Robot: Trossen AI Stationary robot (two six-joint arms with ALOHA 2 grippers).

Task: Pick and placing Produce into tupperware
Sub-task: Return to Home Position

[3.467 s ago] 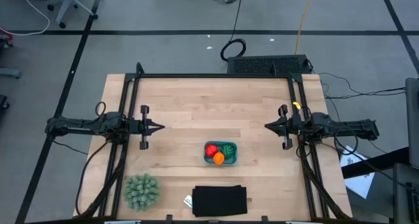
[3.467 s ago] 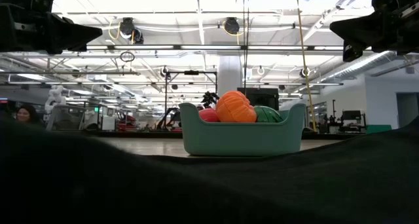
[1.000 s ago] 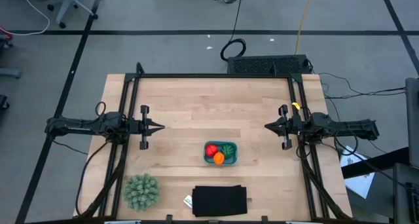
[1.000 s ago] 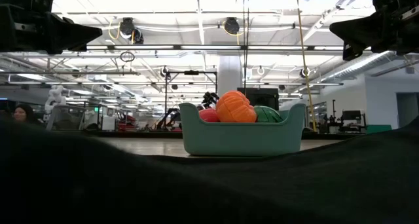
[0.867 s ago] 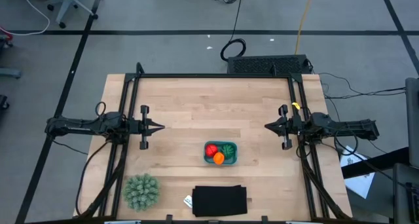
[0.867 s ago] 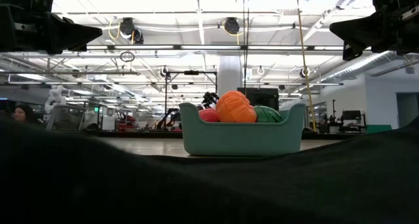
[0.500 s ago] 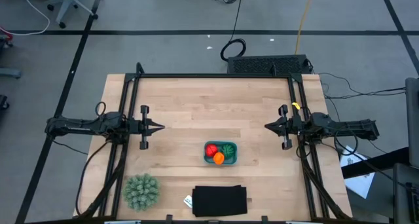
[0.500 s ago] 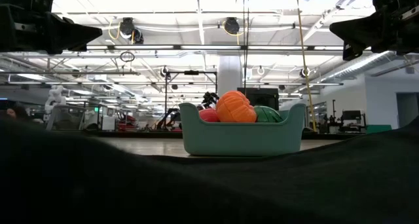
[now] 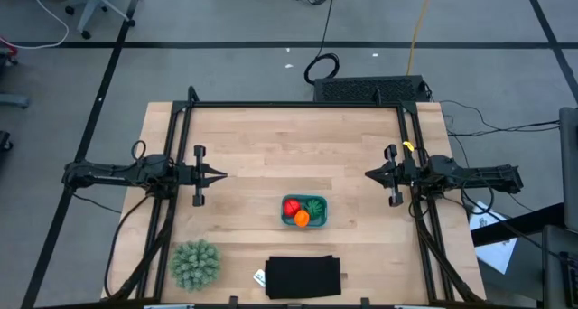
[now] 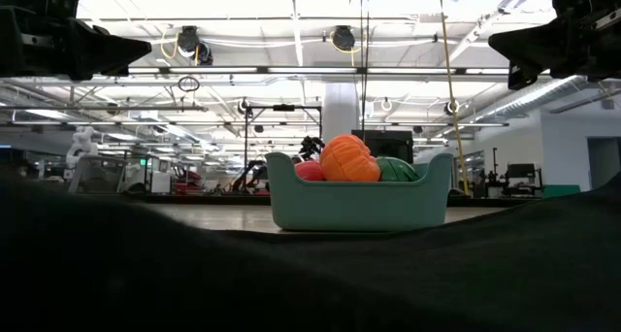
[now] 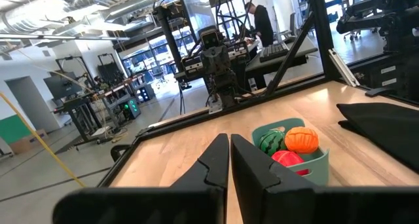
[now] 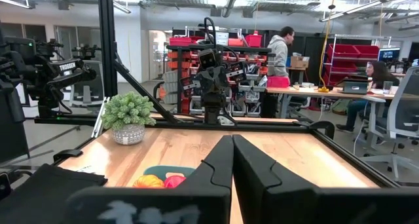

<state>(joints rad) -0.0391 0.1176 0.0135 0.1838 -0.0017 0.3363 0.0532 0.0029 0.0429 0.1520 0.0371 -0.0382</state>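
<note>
**Both grippers closed and empty, all 3 pieces in the tub**

The left gripper (image 9: 219, 174) hangs over the left half of the table (image 9: 271, 137), its 2 fingers pressed together on nothing and pointing toward the middle. The right gripper (image 9: 369, 174) mirrors it over the right half, its fingers also pressed together and empty. The 2 tips face each other, well apart, above bare wood.

The tub (image 9: 323, 211) sits on the table between the 2 grippers, off their line toward the edge where the black cloth (image 9: 303, 276) lies. It is somewhat nearer the right gripper and touches neither.

All 3 pieces lie inside it. The red piece (image 9: 291, 207) is on the left arm's side and the green piece (image 9: 314, 206) is beside it on the right arm's side. The orange piece (image 9: 302, 219) is against both, toward the cloth. In the low view the orange piece rises highest above the rim.

The cloth lies near the tub, apart from it. The potted plant (image 9: 195, 264) stands near the same edge on the left arm's side, well apart from the tub.
</note>
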